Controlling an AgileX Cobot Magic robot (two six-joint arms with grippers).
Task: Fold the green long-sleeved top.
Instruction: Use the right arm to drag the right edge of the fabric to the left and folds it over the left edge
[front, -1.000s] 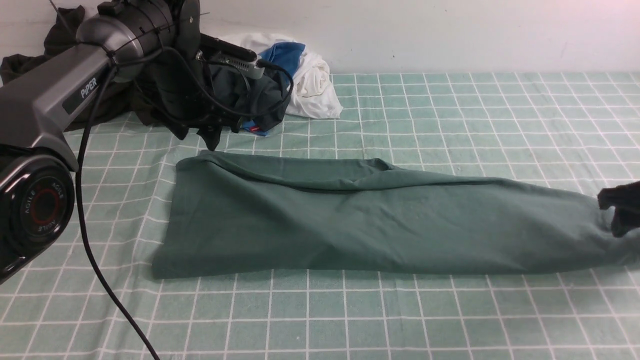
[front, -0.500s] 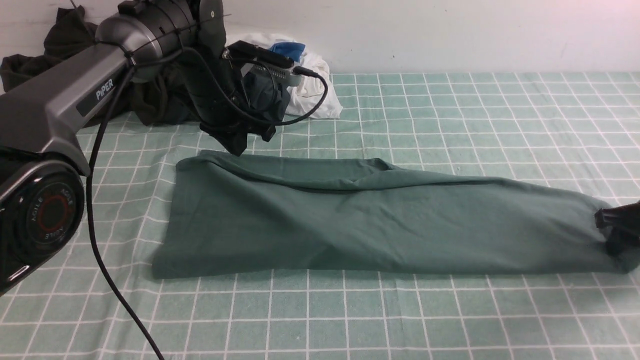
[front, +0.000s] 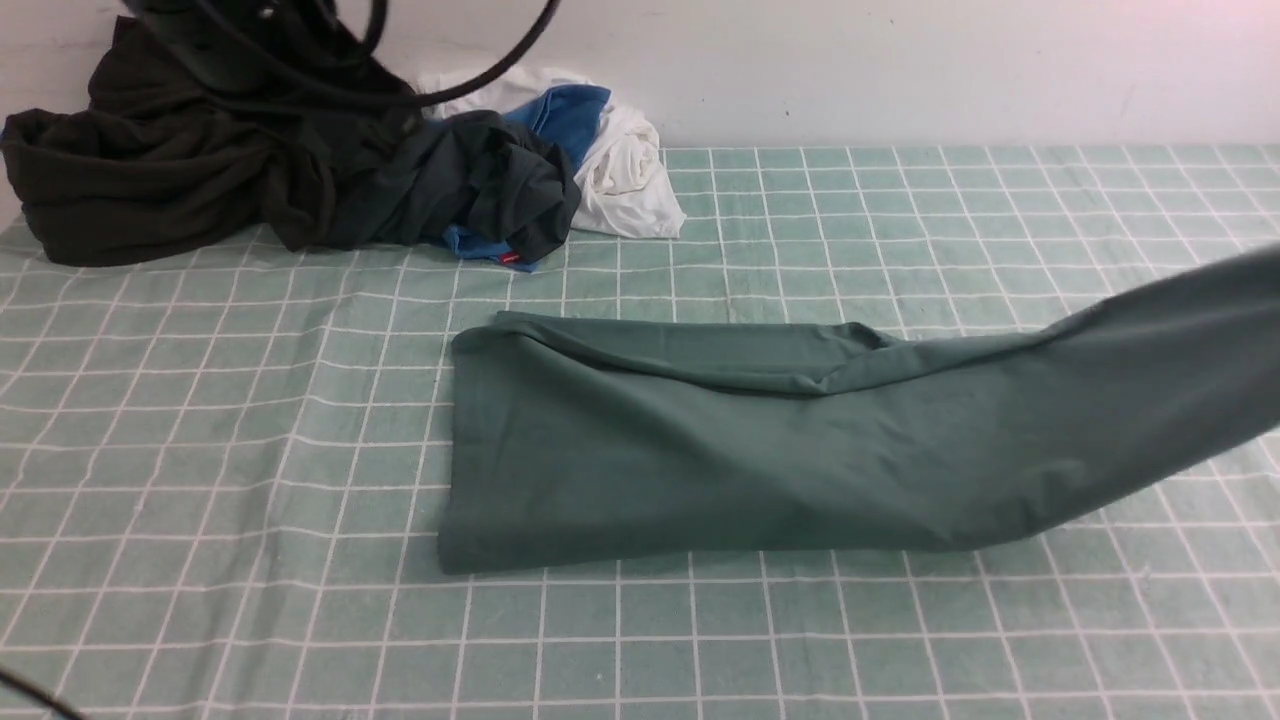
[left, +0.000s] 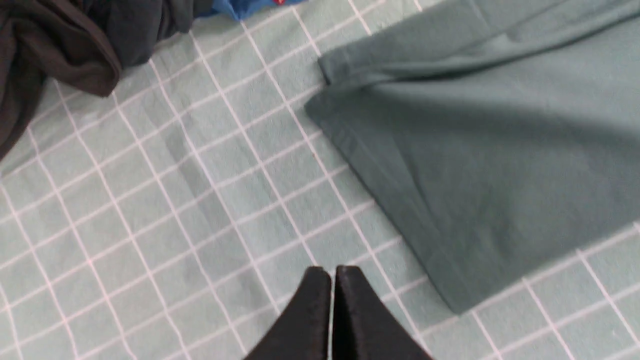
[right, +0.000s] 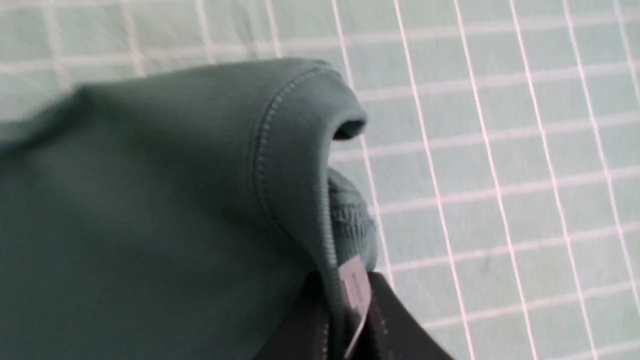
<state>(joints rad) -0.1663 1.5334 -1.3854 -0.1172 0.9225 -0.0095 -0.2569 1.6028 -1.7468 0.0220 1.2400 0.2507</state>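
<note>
The right hand clamps the ribbed neck edge of the sage-green cotton long-sleeved top, holding that end above the checked tabletop; the left hand, closed and empty, hovers near its other end.

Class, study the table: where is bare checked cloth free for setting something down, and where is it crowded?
Free: the near strip of checked cloth before the green top; the left side beside its edge; the far right, past the white garment. Crowded: the far-left clothes heap.
</note>
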